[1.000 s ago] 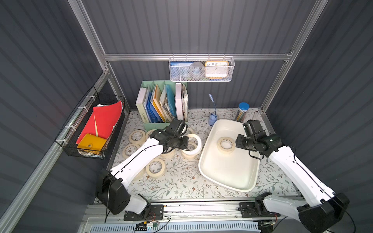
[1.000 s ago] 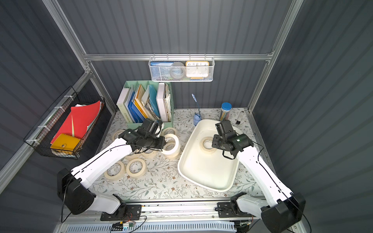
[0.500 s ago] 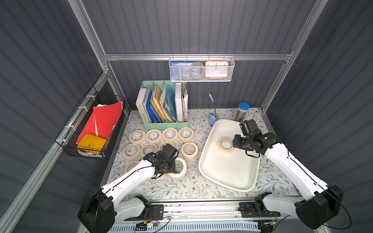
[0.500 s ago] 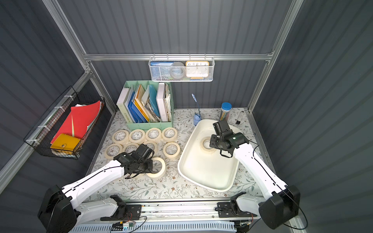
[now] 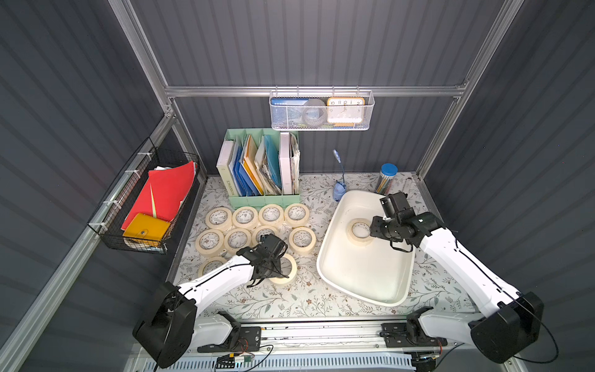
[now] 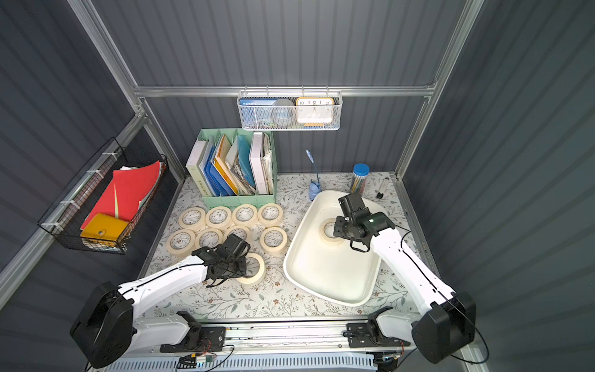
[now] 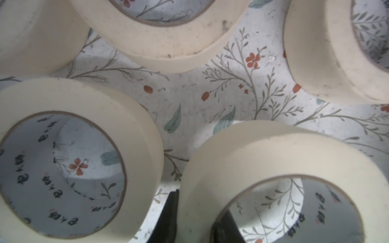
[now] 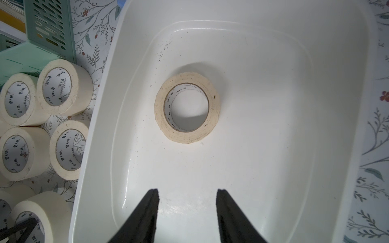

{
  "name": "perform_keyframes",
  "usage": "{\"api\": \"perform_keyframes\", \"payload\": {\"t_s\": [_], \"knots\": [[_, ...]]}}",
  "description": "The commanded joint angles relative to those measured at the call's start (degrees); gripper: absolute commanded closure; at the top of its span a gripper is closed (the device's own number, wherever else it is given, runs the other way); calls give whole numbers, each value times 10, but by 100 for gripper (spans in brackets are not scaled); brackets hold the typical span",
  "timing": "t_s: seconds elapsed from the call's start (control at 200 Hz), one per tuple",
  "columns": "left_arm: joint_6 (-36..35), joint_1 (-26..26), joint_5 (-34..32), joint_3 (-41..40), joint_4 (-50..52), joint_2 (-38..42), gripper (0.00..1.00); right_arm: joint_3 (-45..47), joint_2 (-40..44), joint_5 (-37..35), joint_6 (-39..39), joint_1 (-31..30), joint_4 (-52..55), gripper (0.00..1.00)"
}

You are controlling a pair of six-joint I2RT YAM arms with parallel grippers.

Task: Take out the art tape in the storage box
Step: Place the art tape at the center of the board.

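L jaws: floral mat (image 5: 289, 302), tape rolls

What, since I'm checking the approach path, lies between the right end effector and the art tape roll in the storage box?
Only bare storage box floor; the right wrist view shows nothing else between the right end effector and the art tape roll.

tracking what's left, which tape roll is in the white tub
The lone roll lying flat in the storage box, by the right gripper; all other rolls are outside it.
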State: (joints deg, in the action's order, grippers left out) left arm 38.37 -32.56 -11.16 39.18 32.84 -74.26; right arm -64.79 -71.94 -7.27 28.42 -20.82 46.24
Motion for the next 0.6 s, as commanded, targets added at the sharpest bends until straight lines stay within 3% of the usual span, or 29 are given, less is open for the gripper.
{"api": "perform_keyframes", "payload": {"t_s": [0.0, 0.42, 0.48, 0.595], "knots": [[29, 5, -39, 1, 13, -10, 100, 14, -9, -21, -3, 6, -1, 49], [53, 19, -68, -20, 35, -10, 100, 40, -103, 11, -14, 62, -82, 49], [54, 20, -72, -21, 39, -11, 90, 33, -127, 19, -17, 69, -85, 49], [53, 20, -75, -18, 41, -7, 56, 17, -174, 31, -19, 76, -92, 49]]}}
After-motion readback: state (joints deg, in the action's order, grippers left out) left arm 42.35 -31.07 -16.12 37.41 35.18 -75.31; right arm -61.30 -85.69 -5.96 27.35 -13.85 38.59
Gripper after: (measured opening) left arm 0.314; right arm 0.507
